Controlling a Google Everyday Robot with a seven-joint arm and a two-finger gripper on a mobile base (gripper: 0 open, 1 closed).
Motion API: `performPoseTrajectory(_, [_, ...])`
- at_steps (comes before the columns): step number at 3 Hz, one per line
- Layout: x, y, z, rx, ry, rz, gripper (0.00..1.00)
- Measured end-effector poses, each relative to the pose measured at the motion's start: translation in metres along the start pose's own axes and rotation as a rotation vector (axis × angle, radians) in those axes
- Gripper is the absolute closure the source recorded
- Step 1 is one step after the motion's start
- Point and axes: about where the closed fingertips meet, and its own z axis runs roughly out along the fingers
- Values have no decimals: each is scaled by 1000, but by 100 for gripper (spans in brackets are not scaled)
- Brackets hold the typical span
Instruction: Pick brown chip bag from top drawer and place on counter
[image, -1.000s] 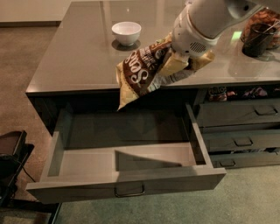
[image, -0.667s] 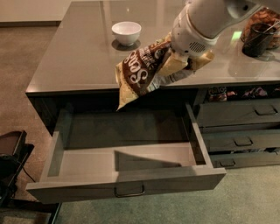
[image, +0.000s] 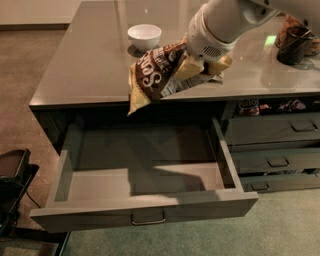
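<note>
I see the glossy grey-brown rectangular counter (image: 85, 70). Below its front edge, the wide, shallow dark grey top drawer (image: 145, 212) stands pulled out. My two-finger gripper (image: 204, 70) hangs above the front edge, clamped on the wrinkly foil brown chip bag (image: 154, 72), whose lower end overhangs that edge. A small white bowl (image: 144, 36) sits well in front of the back edge.

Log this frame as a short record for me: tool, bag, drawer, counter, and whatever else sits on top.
tool: over the counter's front edge, shut on the brown chip bag
brown chip bag: held tilted, lower end hanging past the counter edge above the drawer
top drawer: pulled open, no item visible inside
counter: bag not yet released onto it
other: white bowl behind the bag; dark container at the far right
</note>
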Motion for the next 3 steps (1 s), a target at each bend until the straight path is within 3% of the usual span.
performPoseTrajectory(1, [-12, -27, 26, 16, -37, -21, 100])
performPoseTrajectory(3, [-35, -70, 88, -9, -139, -43, 100])
